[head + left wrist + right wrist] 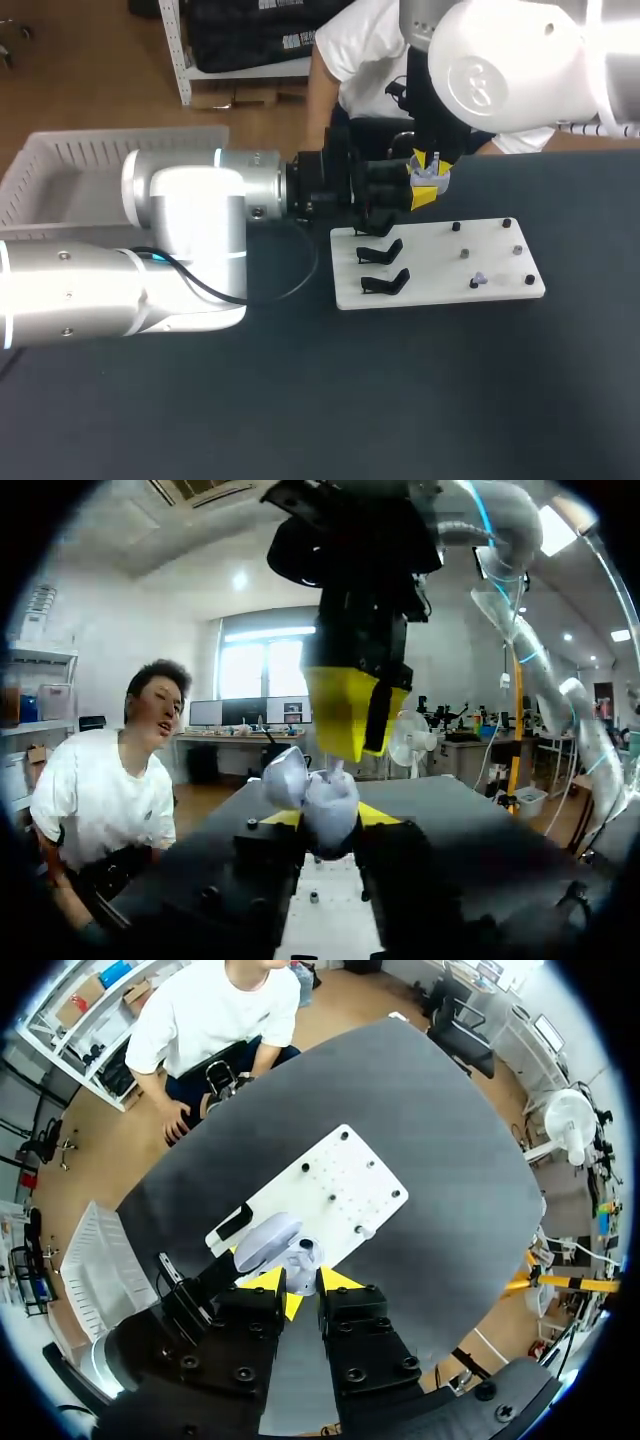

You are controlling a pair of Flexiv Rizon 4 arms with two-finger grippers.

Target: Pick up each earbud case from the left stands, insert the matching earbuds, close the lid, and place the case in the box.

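Observation:
A lavender earbud case [432, 177] hangs above the far edge of the white stand board [440, 290], its lid [285, 777] swung open. My left gripper [328, 820] is shut on the case body [332, 805] from both sides; its yellow tip [423, 197] shows below the case in the head view. From above, my right gripper [350, 715] points straight down into the open case [298, 1260], its tips close together and apparently shut on a small pale earbud [336, 770]. Another earbud [480, 280] rests on the board's right part.
Three black stands [382, 267] sit bare on the left part of the board [330, 1185], and small pegs dot its right part. A white basket [60, 175] stands at the far left of the dark table [400, 400].

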